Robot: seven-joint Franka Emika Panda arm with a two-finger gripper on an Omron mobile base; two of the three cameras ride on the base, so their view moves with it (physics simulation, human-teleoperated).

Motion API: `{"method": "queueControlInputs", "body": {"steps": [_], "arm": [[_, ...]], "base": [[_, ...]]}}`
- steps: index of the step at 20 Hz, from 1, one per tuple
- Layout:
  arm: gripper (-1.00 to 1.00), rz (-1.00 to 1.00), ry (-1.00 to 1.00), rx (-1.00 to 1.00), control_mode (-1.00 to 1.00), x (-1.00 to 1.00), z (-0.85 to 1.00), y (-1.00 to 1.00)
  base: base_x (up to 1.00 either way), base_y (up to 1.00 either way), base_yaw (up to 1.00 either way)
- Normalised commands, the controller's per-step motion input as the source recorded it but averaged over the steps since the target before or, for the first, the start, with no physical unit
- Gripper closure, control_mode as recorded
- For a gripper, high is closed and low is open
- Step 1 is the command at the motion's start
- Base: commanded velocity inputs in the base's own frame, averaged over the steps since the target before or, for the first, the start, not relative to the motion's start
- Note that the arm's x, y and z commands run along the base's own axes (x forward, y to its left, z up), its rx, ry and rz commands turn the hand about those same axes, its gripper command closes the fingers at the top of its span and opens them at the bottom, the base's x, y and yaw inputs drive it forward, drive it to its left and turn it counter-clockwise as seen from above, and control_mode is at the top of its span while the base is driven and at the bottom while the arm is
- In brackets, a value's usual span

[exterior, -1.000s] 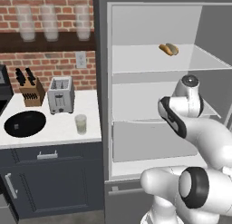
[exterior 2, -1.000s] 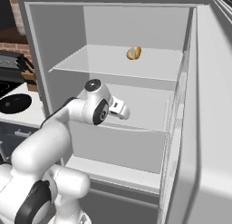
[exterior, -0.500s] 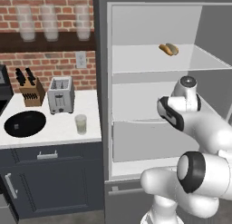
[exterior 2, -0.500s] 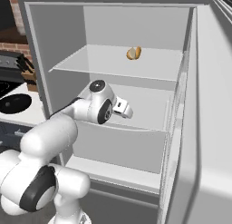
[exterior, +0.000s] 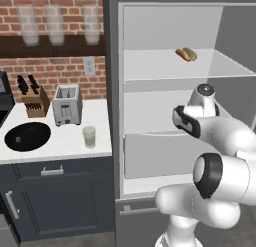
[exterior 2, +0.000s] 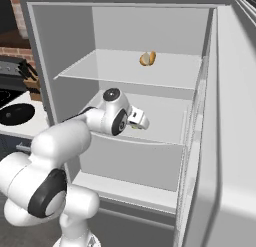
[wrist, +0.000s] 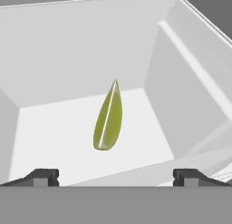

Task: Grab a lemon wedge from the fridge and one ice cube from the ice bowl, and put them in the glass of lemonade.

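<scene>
The fridge (exterior: 114,66) stands open with its white shelves showing. A small yellow-green lemon wedge (wrist: 108,119) lies on the white floor of the middle shelf, straight ahead of my gripper (wrist: 115,177) and a short way beyond its tips. The jaws are wide open with nothing between them. From the right base view, my gripper (exterior 2: 140,122) reaches into the middle shelf. The glass of lemonade (exterior: 89,137) stands on the counter left of the fridge, beside the black ice bowl (exterior: 27,136). The ice cube is visible in the bowl.
An orange-brown bun (exterior: 186,54) lies on the upper fridge shelf. A toaster (exterior: 67,105) and a knife block (exterior: 34,98) stand at the back of the counter, under a row of frosted glasses (exterior: 55,23). The fridge door (exterior 2: 230,116) hangs open on the right.
My hand has pushed a little deeper into the middle shelf of the fridge. The jaws have stayed open. Nothing else has moved.
</scene>
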Motion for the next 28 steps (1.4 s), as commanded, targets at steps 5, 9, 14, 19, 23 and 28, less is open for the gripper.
{"method": "queueControlInputs", "body": {"steps": [5,9,14,19,23,28], "arm": [[-1.0,0.01,0.0,0.0,-1.0,0.36,-0.29,0.0],[-1.0,0.01,0.0,0.0,-1.0,0.31,-0.41,0.0],[-1.0,0.0,0.0,0.0,-1.0,0.35,-0.27,-0.02],[-1.0,0.0,0.0,0.0,-1.0,0.39,-0.01,-0.07],[-1.0,0.0,0.0,0.0,-1.0,0.1,0.0,-0.02],[-1.0,0.0,0.0,0.0,-1.0,0.0,-0.02,-0.02]], "base": [[0.0,0.0,0.0],[0.0,0.0,0.0],[0.0,0.0,0.0],[0.0,0.0,0.0],[0.0,0.0,0.0],[0.0,0.0,0.0]]}}
